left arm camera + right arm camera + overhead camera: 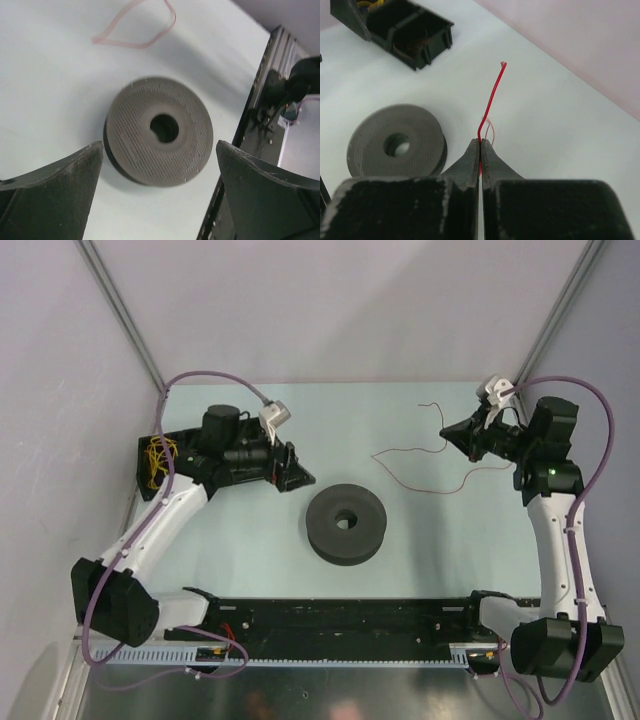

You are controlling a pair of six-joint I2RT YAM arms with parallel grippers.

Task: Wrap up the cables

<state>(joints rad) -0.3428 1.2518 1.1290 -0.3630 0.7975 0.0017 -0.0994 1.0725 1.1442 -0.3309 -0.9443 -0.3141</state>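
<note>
Pale bluish table (430, 545) stretches under both arms, with plain grey walls behind it. On the right gripper (480, 143) the jaws are pressed fully together on the cable (493, 98); a short red end of it rises just past the tips, and the rest trails loose over the surface beyond them. On the left gripper (158, 150) the jaws stand wide apart and grip nothing, hanging above the dark grey spool (159, 131), which lies flat straight ahead between the two fingers, with a loop of the cable farther out past it.
</note>
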